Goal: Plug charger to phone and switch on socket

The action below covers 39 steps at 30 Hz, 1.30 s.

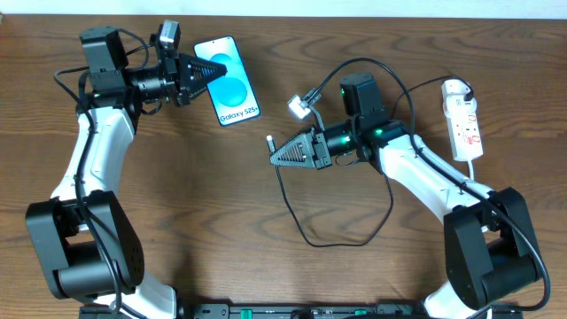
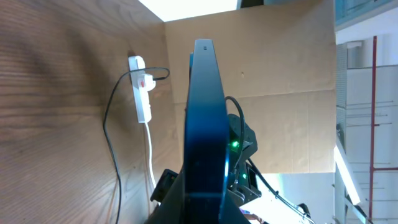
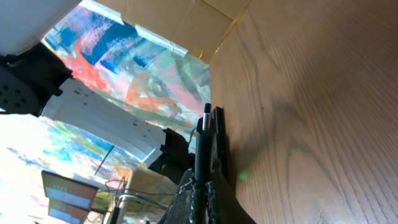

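Inspection of the current state, for your attention.

1. Left claw [image 1: 205, 71]: clamped on the upper corner of the slim rectangular black-framed smartphone with the bright blue screen [image 1: 232, 89]. The phone is held left of centre above the brown wooden worktop [image 1: 177, 195], screen up. In the left wrist view it runs edge-on between the fingers. I judge the grip is there to brace the phone against the push of insertion. It is lifted, not resting.

2. Right claw [image 1: 276, 155]: closed on the long thin black charger cable [image 3: 203, 143] just behind its small plug tip [image 1: 269, 140]. The tip projects past the fingers and points toward the phone. The two are well apart, so nothing is plugged in yet. The slack cable loops loosely over the worktop behind the claw.

3. The elongated white power strip with red markings [image 1: 465, 120] lies at the far right, untouched by either claw. Its switch position is too small to read.

4. Judgement: align the tip squarely with the phone's port before pushing, because a skewed approach risks shoving the phone out of the left claw.
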Each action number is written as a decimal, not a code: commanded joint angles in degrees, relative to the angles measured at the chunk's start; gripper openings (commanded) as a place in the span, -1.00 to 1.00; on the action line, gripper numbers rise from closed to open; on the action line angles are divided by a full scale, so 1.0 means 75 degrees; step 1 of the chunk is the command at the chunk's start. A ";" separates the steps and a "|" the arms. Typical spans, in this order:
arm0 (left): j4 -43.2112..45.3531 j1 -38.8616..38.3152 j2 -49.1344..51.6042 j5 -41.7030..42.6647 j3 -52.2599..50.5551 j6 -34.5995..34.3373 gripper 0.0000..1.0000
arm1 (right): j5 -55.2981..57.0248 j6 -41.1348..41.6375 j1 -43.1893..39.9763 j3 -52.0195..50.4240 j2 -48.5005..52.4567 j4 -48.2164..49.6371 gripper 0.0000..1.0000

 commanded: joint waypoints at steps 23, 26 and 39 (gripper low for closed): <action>0.0589 -0.0082 -0.0169 0.0431 0.0073 0.0038 -0.86 | 0.0201 0.2605 0.0527 -0.0006 -0.0149 0.2020 -0.98; 0.0857 -0.0082 -0.0169 0.0428 0.0073 -0.0230 -0.85 | 0.0204 0.2687 0.0484 -0.0006 -0.0149 0.2133 -0.98; 0.2215 -0.0204 -0.0169 0.0428 0.0073 -0.1547 -0.85 | 0.0198 0.2999 0.0335 -0.0006 -0.0149 0.2664 -0.98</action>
